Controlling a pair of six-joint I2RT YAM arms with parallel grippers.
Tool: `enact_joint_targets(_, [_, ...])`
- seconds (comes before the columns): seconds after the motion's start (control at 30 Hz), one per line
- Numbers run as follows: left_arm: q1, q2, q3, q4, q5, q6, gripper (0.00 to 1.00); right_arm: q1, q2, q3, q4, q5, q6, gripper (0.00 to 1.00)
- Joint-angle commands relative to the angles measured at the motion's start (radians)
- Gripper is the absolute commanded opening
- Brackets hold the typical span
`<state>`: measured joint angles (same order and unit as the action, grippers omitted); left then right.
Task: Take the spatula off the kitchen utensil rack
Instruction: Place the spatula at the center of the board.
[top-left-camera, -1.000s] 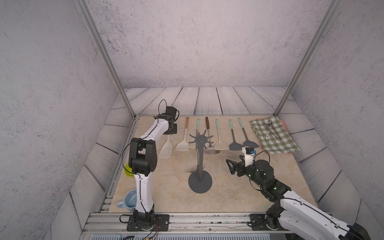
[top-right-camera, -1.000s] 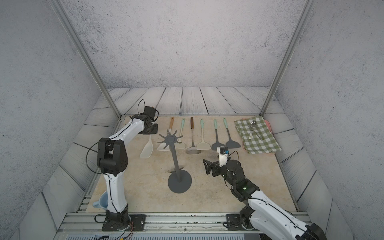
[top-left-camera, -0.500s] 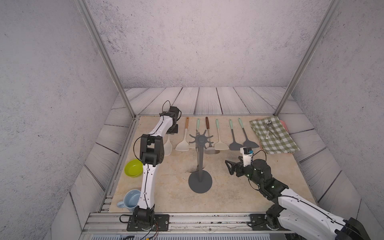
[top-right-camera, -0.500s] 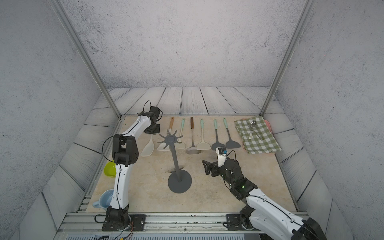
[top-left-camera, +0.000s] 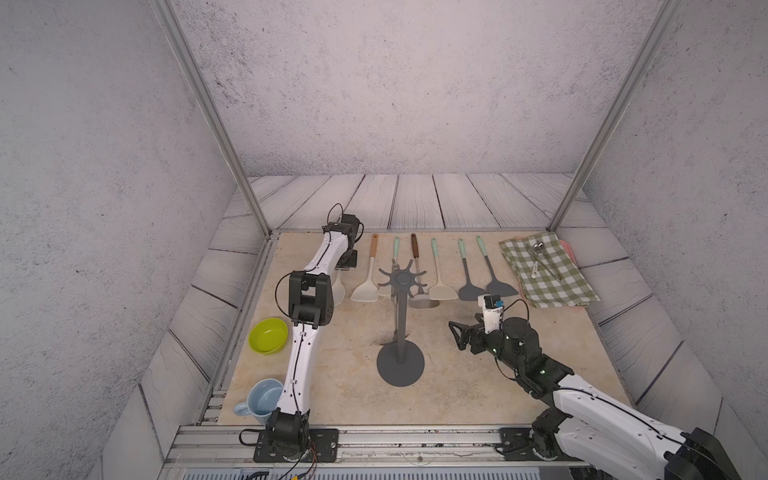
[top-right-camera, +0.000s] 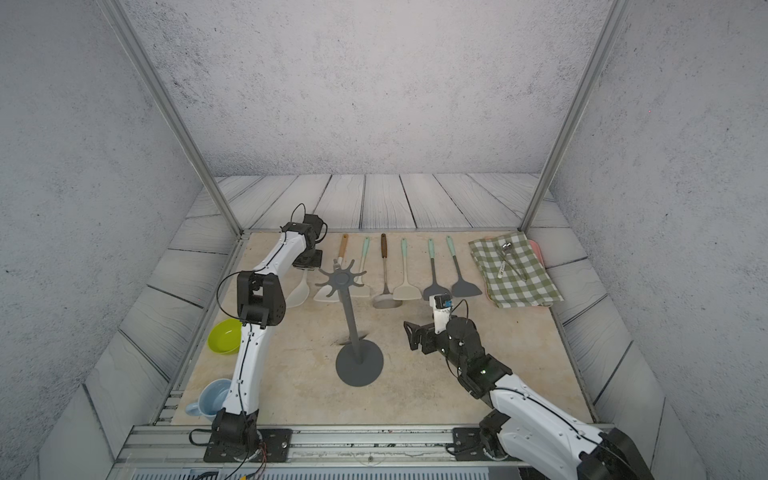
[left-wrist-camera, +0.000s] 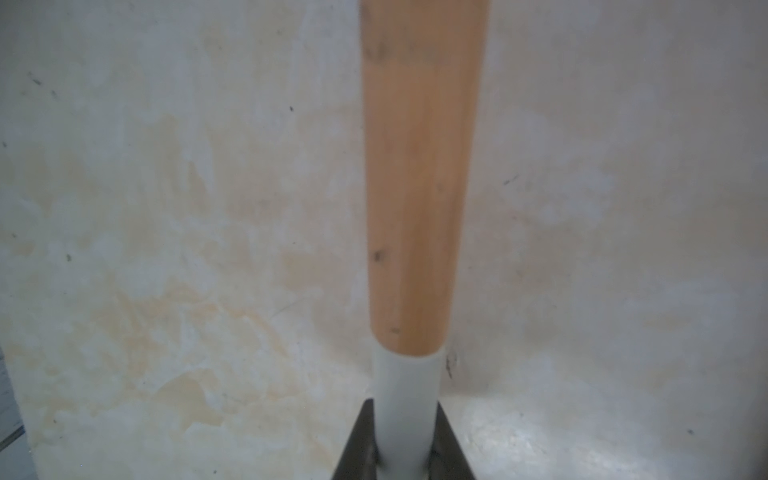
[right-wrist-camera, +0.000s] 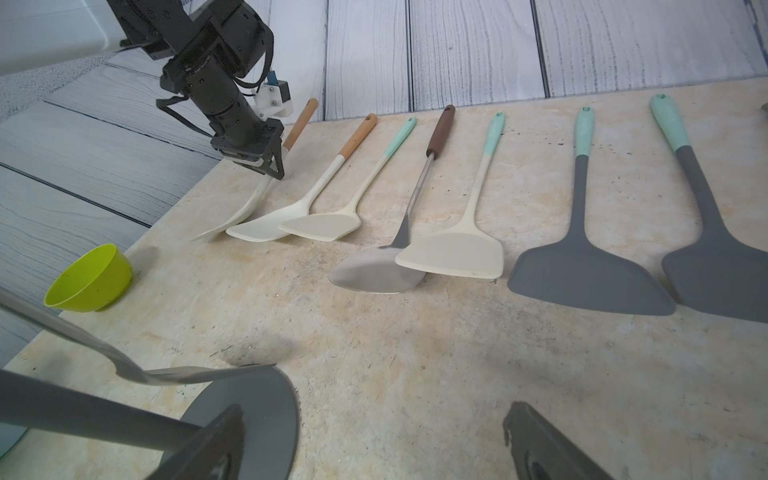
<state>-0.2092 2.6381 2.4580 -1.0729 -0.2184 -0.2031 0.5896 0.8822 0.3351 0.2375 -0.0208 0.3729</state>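
At the far left end of the counter (top-left-camera: 457, 395), the left gripper (right-wrist-camera: 272, 164) is clamped tight on the cream neck of the wood-handled spatula (right-wrist-camera: 253, 199), just below the wood. Its blade angles down and seems to touch the counter beside the spatulas laid out in a row. Over the last second the left arm's elbow has swung inward and uncovered the green bowl (top-left-camera: 268, 336), while the gripper end has come down and a little sideways. The spatula is well clear of the kitchen utensil rack (top-left-camera: 401, 278), so I'd call the lift-off done and only the letting go left. The right gripper (top-left-camera: 459, 337) has hardly stirred: spread wide, empty, near the rack's base. A grey utensil (right-wrist-camera: 137, 372) appears to hang by the pole. No brand or lettering is readable anywhere.
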Motion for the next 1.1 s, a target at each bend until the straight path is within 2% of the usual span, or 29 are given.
enact_joint_targets(0.0, [-0.002, 0.055, 0.025, -0.001, 0.101, -0.032, 0.00, -0.002, 0.003, 0.016, 0.015, -0.007, 0.001, 0.99])
enact_joint_targets(0.2, [-0.006, 0.054, 0.036, 0.001, 0.134, -0.033, 0.00, -0.001, 0.011, 0.019, 0.018, -0.013, 0.003, 0.99])
enact_joint_targets(0.6, [-0.006, 0.024, 0.047, -0.007, 0.154, -0.013, 0.25, 0.000, 0.004, 0.019, 0.016, -0.013, 0.002, 0.99])
enact_joint_targets(0.73, [-0.006, -0.004, 0.056, -0.023, 0.151, -0.002, 0.29, -0.002, 0.008, 0.021, 0.016, -0.019, 0.000, 0.99])
enact_joint_targets(0.87, [-0.006, -0.077, 0.036, -0.041, 0.150, 0.001, 0.34, -0.001, 0.010, 0.021, 0.016, -0.027, 0.001, 0.99])
enact_joint_targets(1.07, [0.003, -0.265, -0.069, -0.042, 0.170, -0.025, 0.45, 0.000, 0.023, 0.028, 0.012, -0.048, -0.009, 0.99])
